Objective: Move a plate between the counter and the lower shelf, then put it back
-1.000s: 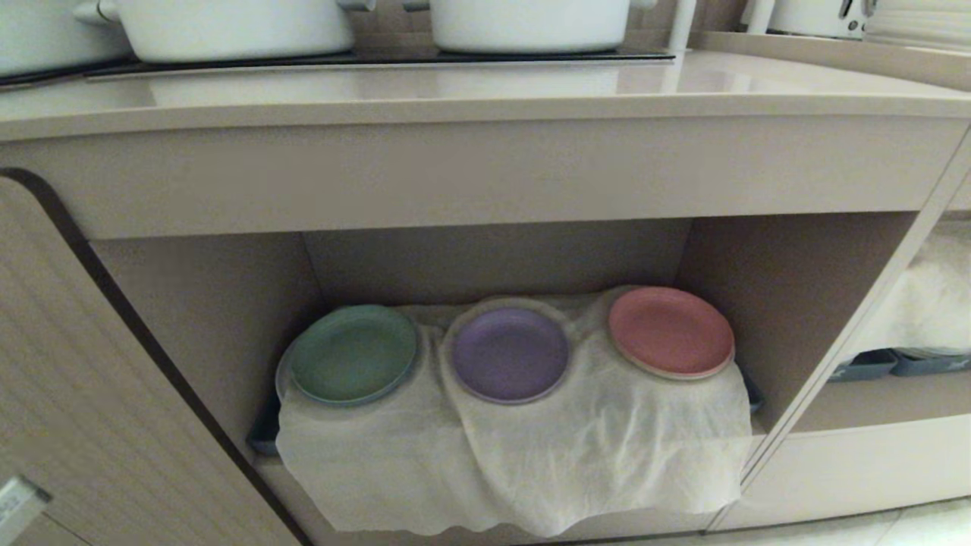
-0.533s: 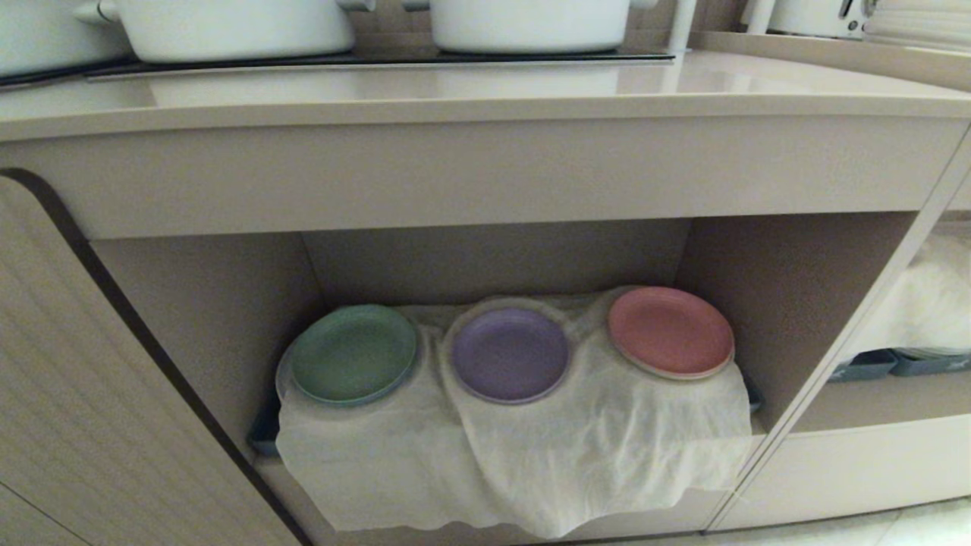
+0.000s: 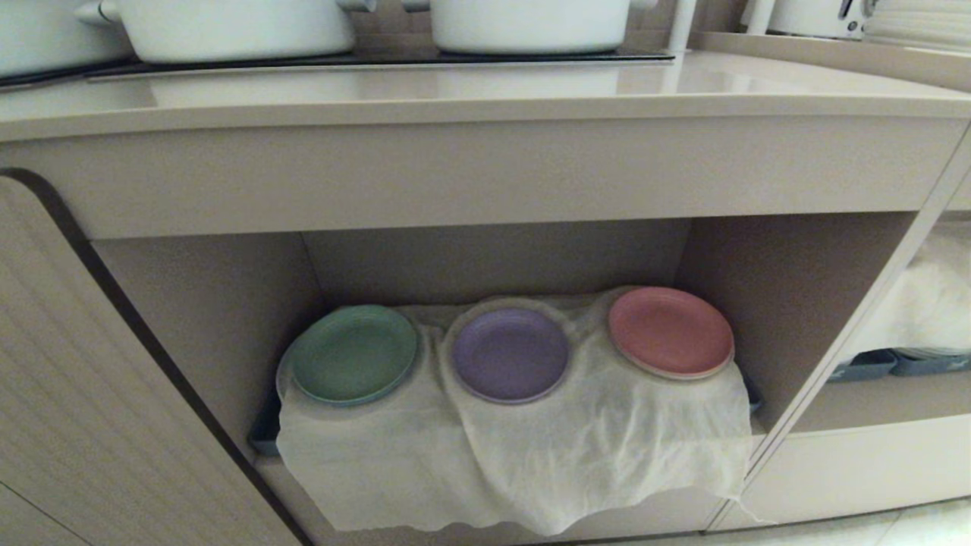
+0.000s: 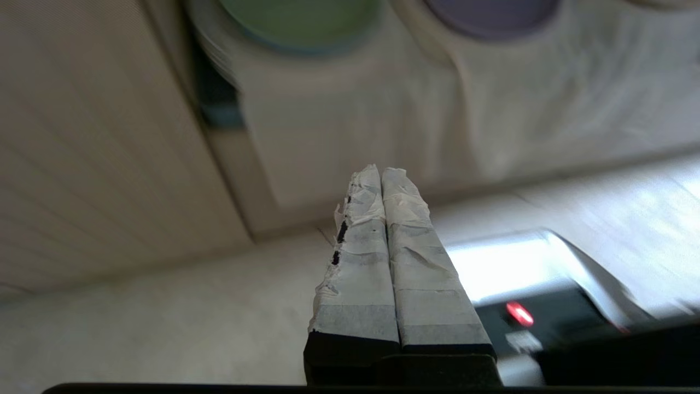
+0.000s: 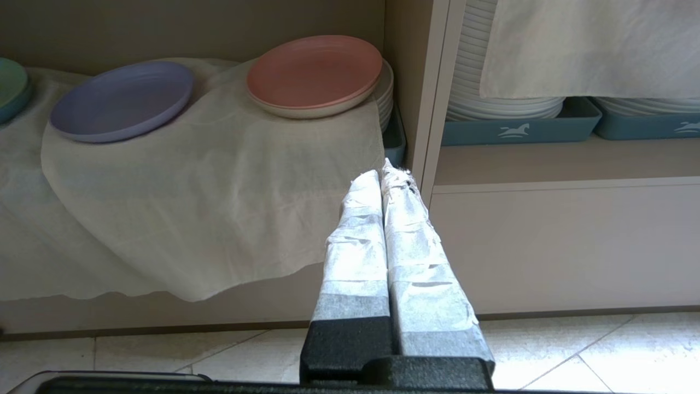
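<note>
Left gripper (image 4: 381, 174) pinched closed, empty, well short of plate (image 4: 490, 16); should open wide, approach rim level, avoid snagging cloth (image 4: 383, 104).

On the cloth (image 3: 531, 447) draped over the lower shelf (image 3: 501, 262) beneath the counter (image 3: 485, 95), the plate (image 3: 510, 353) lies between two other plates (image 3: 353, 353) (image 3: 670, 331), seemingly atop covered stacks, with pots (image 3: 227, 26) standing on the counter behind.
</note>
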### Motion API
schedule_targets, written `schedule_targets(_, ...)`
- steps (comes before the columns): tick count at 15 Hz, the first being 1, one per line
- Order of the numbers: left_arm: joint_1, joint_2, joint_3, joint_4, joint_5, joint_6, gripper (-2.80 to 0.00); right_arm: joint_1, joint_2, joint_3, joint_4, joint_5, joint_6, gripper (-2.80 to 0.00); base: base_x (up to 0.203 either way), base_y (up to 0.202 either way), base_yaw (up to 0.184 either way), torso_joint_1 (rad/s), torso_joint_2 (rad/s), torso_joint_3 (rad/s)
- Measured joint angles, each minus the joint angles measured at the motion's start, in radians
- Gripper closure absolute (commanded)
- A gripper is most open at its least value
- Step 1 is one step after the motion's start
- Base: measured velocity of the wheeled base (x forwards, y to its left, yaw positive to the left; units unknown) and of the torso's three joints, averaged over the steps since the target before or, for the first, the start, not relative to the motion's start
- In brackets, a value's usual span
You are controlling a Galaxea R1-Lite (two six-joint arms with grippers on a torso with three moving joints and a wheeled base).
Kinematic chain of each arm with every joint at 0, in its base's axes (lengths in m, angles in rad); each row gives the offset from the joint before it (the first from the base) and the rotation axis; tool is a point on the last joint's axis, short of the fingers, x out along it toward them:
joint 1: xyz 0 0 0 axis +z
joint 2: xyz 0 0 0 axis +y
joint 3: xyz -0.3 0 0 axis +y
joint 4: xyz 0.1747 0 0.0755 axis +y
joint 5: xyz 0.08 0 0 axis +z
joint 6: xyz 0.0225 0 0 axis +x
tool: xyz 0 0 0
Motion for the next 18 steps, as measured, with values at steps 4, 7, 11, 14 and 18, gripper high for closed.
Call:
schedule_targets(4, 0.091, -0.102, 0.151, -0.248, -0.004, 0.028, 0.00, 0.000, 0.000, 0.000, 0.000, 0.000, 0.000, 0.00, 0.000, 0.000, 0.000, 0.000, 0.00, 0.000)
schedule_targets(7, 0.109, -0.152, 0.266, -0.406, -0.004, 0.104, 0.00, 0.000, 0.000, 0.000, 0.000, 0.000, -0.001, 0.00, 0.000, 0.000, 0.000, 0.000, 0.00, 0.000)
schedule_targets(11, 0.111, -0.174, 0.351, -0.439, -0.003, 0.175, 0.00, 0.000, 0.000, 0.000, 0.000, 0.000, 0.000, 0.00, 0.000, 0.000, 0.000, 0.000, 0.00, 0.000)
schedule_targets(14, 0.084, -0.253, 0.351, -0.386, -0.014, 0.179, 0.00, 0.000, 0.000, 0.000, 0.000, 0.000, -0.001, 0.00, 0.000, 0.000, 0.000, 0.000, 0.00, 0.000)
schedule_targets(18, 0.067, -0.389, 0.302, -0.228, -0.005, 0.194, 0.00, 0.000, 0.000, 0.000, 0.000, 0.000, 0.000, 0.00, 0.000, 0.000, 0.000, 0.000, 0.00, 0.000)
